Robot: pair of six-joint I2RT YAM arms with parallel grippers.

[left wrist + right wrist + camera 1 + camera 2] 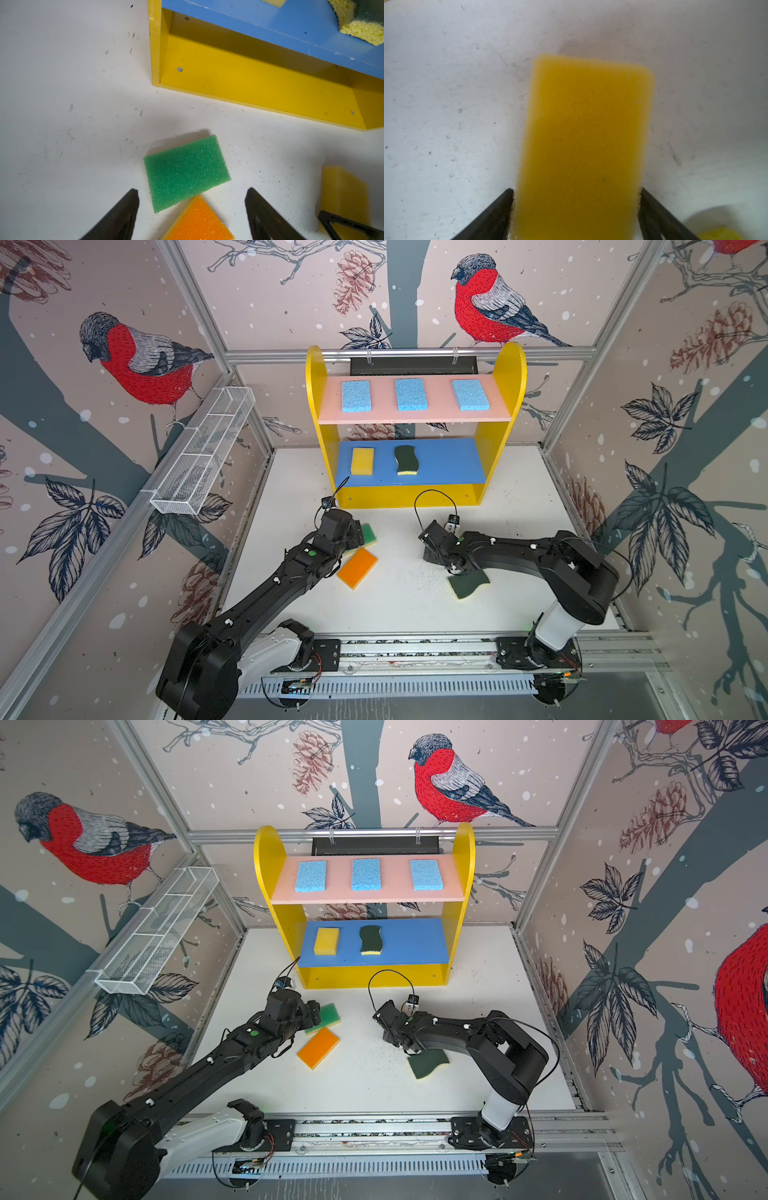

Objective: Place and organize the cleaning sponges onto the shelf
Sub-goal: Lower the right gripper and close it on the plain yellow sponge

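Observation:
The shelf [509,364] stands at the back. Three light-blue sponges [410,394] lie on its pink top board. A yellow block [362,461] and a wavy dark-green scourer [406,460] lie on the blue board. My left gripper [192,189] is open, well above the green-topped sponge [185,172], which overlaps the orange-topped sponge [197,222] on the table. My right gripper [575,190] is shut on a second yellow block [583,145]; its fingers press both sides. In both top views the arm hides this block. Another dark-green scourer [467,583] lies flat beside the right wrist.
A long white wire-mesh basket [203,452] hangs on the left wall. The white table [415,605] runs from the shelf to the metal rail [415,649] that carries both arm bases. Patterned walls close in the sides and back.

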